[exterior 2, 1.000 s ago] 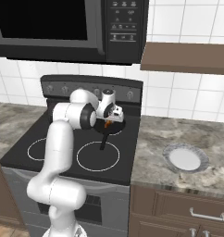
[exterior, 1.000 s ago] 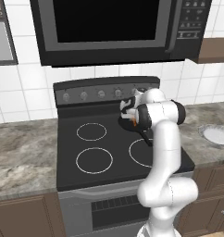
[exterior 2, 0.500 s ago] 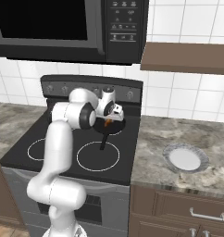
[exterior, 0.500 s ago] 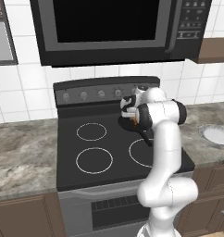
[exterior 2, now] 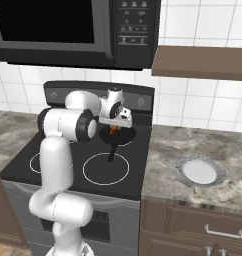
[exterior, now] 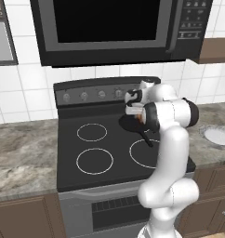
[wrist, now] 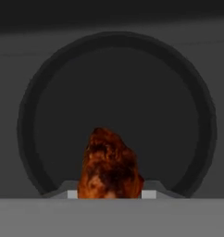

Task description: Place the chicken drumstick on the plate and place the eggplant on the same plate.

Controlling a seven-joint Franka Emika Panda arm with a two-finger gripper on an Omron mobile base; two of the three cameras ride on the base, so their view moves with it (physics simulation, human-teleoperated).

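Orange-brown and dark red at its end, the chicken drumstick (wrist: 110, 164) sits between the finger tips of our hand (wrist: 109, 194), which is pressed together on it and pinching it. From the hand view we look straight down past the meat into the black frying pan (wrist: 117, 111), whose round rim rings the drumstick; we cannot tell from that view whether the meat touches the pan floor or hangs just above it.

From the right base view we see a small orange speck of the drumstick (exterior 2: 113, 129) under the hand (exterior 2: 114, 128), over the pan (exterior 2: 117, 135) on the far right burner of the stove (exterior 2: 53, 165). The pan's handle points toward the near edge of the stove. From the left base view the hand (exterior: 136, 113) is at the far right of the cooktop, with the pan (exterior: 130, 123) just below it.

We see the plate (exterior 2: 200, 171), whitish in the middle with a grey rim, lying on the stone counter (exterior 2: 178, 150) to the right of the stove, well apart from the hand. In the left base view the plate (exterior: 218, 135) is at the right edge of the picture, on the same counter. Above the stove hangs a dark microwave (exterior 2: 68, 25), with white wall tiles (exterior 2: 203, 20) behind.
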